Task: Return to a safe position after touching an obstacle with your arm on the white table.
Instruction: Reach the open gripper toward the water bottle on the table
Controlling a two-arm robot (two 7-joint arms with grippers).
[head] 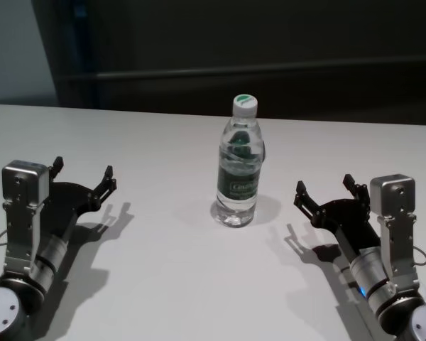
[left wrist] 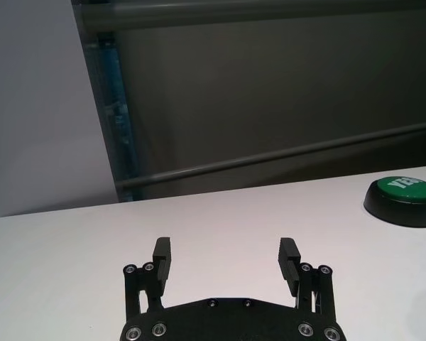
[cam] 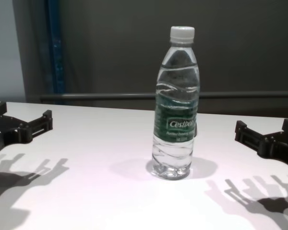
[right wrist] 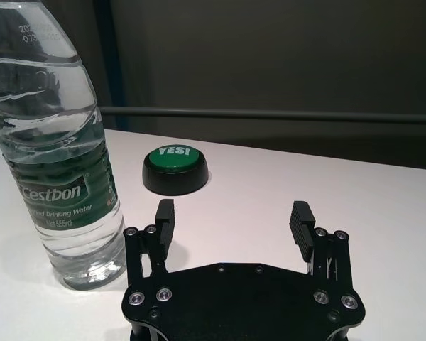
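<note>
We saw white table (head: 163, 277), broad, flat, matte, plain. On it stood obstacle (head: 238, 170), clear water bottle, upright, near table's middle, white cap on top, dark green label around body, water inside. Behind bottle, farther back on same surface, we noted small dark dome button (right wrist: 175, 169) with green top, apart from bottle. Shadows of arms fell on tabletop at left and right.
</note>
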